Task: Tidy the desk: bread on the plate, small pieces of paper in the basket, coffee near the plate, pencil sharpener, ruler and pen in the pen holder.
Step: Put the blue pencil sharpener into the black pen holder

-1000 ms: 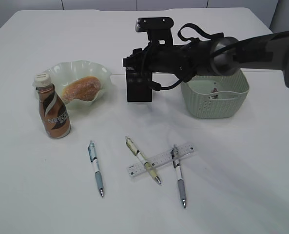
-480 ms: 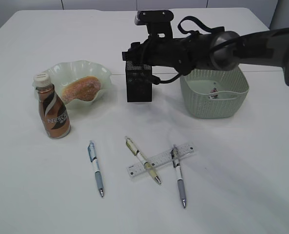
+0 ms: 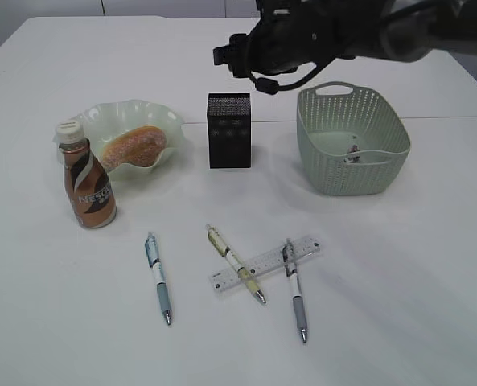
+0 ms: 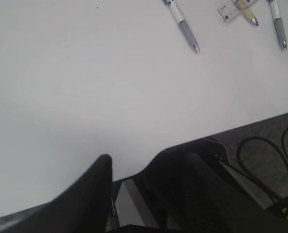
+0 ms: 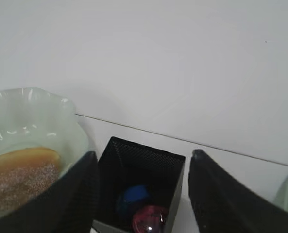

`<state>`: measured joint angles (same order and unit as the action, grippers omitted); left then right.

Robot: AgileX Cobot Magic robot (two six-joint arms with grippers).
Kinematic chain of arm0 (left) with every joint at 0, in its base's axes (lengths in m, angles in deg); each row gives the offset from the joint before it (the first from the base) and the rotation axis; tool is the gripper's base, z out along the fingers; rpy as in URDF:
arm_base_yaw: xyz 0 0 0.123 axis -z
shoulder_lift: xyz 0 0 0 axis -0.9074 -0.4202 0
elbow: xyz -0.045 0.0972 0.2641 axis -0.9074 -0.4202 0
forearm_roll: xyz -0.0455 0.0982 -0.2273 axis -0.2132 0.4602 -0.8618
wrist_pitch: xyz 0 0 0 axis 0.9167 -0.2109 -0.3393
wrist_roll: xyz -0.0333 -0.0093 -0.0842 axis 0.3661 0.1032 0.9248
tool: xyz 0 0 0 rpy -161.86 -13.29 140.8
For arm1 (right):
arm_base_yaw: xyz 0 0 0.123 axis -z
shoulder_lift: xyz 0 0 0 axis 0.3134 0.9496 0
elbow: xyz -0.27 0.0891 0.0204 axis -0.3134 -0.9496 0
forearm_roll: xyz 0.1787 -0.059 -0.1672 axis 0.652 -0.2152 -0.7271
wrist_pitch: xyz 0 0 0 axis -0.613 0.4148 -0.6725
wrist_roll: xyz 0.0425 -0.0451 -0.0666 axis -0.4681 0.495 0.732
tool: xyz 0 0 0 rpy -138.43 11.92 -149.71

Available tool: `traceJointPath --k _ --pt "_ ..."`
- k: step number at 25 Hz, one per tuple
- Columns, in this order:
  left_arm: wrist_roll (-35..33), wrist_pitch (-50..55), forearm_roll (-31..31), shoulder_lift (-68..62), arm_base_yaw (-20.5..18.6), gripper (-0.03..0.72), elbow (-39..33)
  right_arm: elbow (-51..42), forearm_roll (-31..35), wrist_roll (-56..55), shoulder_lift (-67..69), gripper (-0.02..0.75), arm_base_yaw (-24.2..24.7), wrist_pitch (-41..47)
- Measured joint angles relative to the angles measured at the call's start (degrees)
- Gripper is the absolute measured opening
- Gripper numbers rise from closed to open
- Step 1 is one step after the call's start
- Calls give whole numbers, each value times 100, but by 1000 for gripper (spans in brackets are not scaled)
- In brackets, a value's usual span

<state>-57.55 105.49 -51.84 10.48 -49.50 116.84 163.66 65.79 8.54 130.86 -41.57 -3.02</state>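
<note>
Lifted clear since a second ago, the right gripper (image 5: pixel 141 194) now hangs above the pen holder (image 3: pixel 228 130), jaws wide apart and empty; two small round things lie in the box below it. Three pens (image 3: pixel 158 277) and the ruler (image 3: pixel 264 263) lie well forward; grabbing the crossed pile could scatter it

You cannot read the small item in the basket (image 3: pixel 352 150); too small in the exterior view. The right claw's (image 5: pixel 143 194) fingers run off the bottom edge of its wrist view, and the pen holder (image 5: pixel 143 194) is cut there too, with blurred blue and pink shapes inside that you cannot identify. The plate (image 5: pixel 37 109) and bread (image 5: pixel 22 177) are cropped at the left edge. In the left wrist view the pens (image 4: pixel 185 30) and ruler (image 4: pixel 231 8) are clipped at the top.
</note>
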Motion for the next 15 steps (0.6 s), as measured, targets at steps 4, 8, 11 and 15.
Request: traceJointPath --k 4,8,11,15 --pt "0 0 0 0 0 352 0 0 11 0 -459 461 -18 965" --pt "0 0 -12 0 0 353 0 4 23 139 -946 461 -71 2150" --pt "0 0 -49 0 0 353 0 13 32 474 -1258 461 -158 3179" --pt "0 0 -63 0 0 353 0 13 77 614 -1550 461 -283 4441"
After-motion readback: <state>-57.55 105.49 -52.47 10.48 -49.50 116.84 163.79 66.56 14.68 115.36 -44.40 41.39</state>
